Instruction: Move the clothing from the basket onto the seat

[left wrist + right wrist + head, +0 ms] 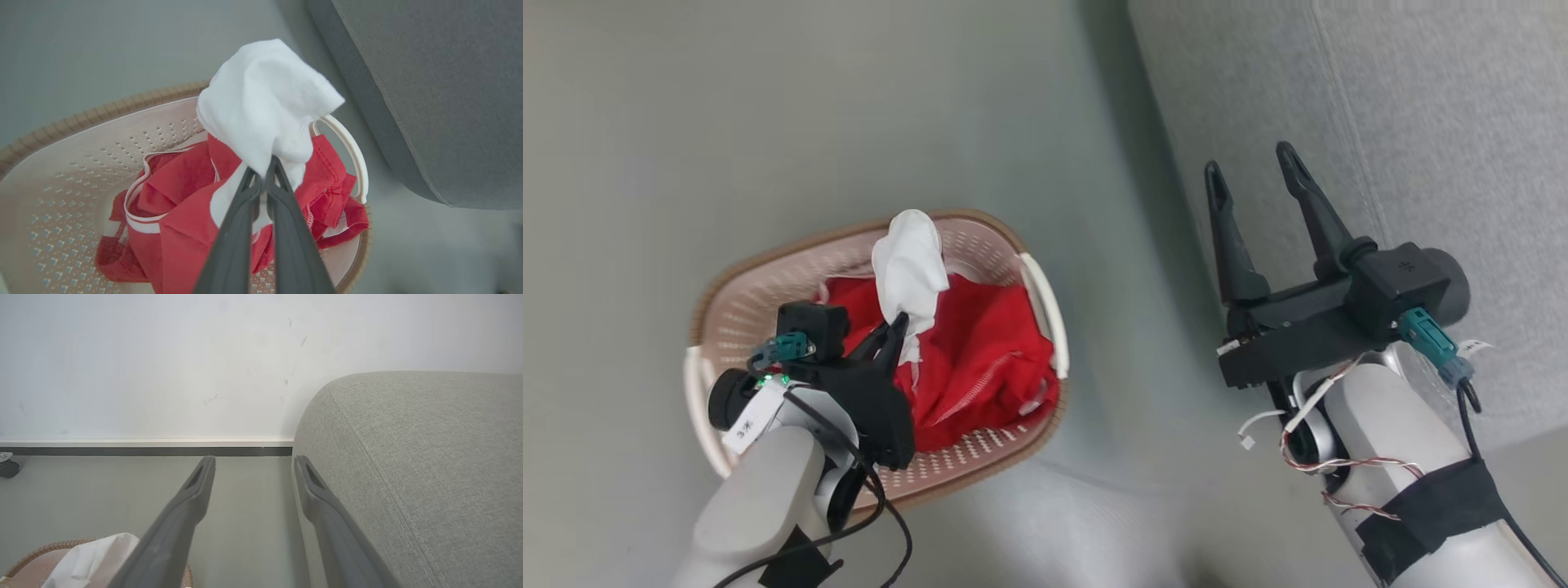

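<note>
The cream basket (pixel 743 302) stands on the floor at the lower left, with red garments (pixel 980 359) heaped inside it. My left gripper (pixel 897 325) is shut on the white cloth piece (pixel 911 265), which stands up above the red pile. In the left wrist view the closed fingers (pixel 282 192) pinch the white cloth (pixel 265 98) over the red clothing (pixel 179 204). My right gripper (pixel 1252 167) is open and holds nothing, hovering by the edge of the grey seat (pixel 1421 122). From the right wrist the seat (pixel 429 465) lies right of the fingers.
Grey floor (pixel 727 106) surrounds the basket. A white wall (pixel 163 355) with a dark skirting strip (pixel 143 451) stands beyond, and a small castor wheel (pixel 8 467) sits at the far left of the floor.
</note>
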Tool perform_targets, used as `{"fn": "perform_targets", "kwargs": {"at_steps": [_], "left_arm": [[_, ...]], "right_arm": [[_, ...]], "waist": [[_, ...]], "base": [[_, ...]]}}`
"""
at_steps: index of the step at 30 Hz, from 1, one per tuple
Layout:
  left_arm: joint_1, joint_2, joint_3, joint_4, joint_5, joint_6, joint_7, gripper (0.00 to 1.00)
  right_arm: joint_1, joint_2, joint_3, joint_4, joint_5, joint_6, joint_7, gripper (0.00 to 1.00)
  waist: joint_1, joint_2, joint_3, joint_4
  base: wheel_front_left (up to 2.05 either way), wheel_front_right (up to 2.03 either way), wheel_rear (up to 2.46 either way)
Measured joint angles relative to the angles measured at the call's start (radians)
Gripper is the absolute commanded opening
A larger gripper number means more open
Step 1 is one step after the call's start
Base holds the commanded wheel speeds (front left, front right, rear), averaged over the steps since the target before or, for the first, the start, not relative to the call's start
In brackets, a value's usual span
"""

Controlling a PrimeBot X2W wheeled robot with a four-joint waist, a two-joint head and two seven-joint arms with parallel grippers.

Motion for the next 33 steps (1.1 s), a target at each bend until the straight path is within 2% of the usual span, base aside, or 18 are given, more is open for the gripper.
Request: {"fn": "perform_targets", "kwargs": {"at_steps": [12, 23, 33], "left_arm": [[0.070, -0.017, 0.033, -0.035, -0.014, 0.001, -0.150, 0.00], [0.165, 0.015, 0.086, -0.111, -0.015, 0.039, -0.186, 0.00], [0.263, 0.050, 0.133, -0.234, -0.015, 0.074, -0.195, 0.00]], "right_arm": [[0.064, -0.046, -0.014, 0.043, -0.002, 0.013, 0.000, 1.00], [0.141, -0.058, -0.019, 0.073, 0.018, 0.022, 0.000, 1.00], [0.190, -0.078, -0.030, 0.067, 0.041, 0.025, 0.000, 1.00]], "waist": [[-0.0001, 0.0000, -0.139, 0.112], [0.0000, 0.0000, -0.281, 0.202], [-0.0001, 0.0000, -0.404, 0.250]], "base": [[0.00, 0.00, 0.00], [0.00, 0.00, 0.00], [0.00, 0.00, 0.00]]}}
